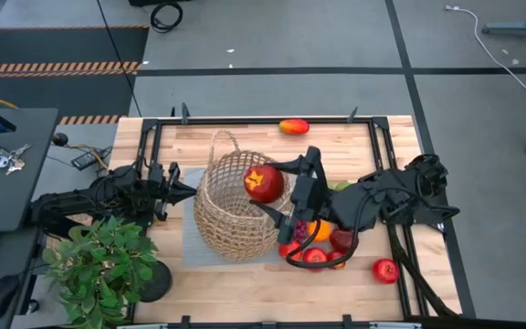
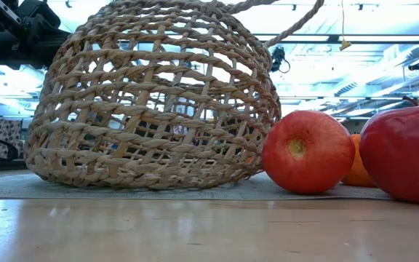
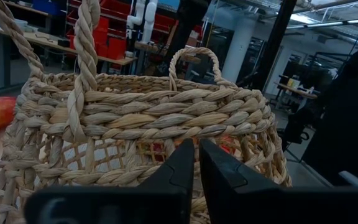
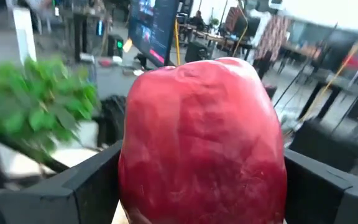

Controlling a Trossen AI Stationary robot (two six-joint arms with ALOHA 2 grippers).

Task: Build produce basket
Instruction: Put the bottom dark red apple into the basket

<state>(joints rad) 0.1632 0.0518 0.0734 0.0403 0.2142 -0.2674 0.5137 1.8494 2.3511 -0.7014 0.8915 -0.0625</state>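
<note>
The right gripper is holding a big, glossy red pomegranate over the open mouth of the basket, its dark fingers spread wide and pressing against the fruit's smooth, rounded flanks. The basket is sitting on a flat grey mat on the pale plank table, and what a weave it is showing: thick twisted tan cords, open gaps between them, a chunky braided rim and thin rope loop handles standing up.

The left gripper is sitting right against the basket's outer wall on the side away from the fruit, its two dark fingers drawn close together with only a slim gap showing (nothing visible between them).

The rest of the produce is clustering just beside the basket under the right arm: an orange, purple grapes, and several red apples, one smooth and round with a yellowish dimple resting on the table by the basket's foot. Another red apple is lying apart nearer the table's edge, and a red-orange mango is lying well apart at the far edge. A leafy potted plant is standing at the table's corner by the left arm
</note>
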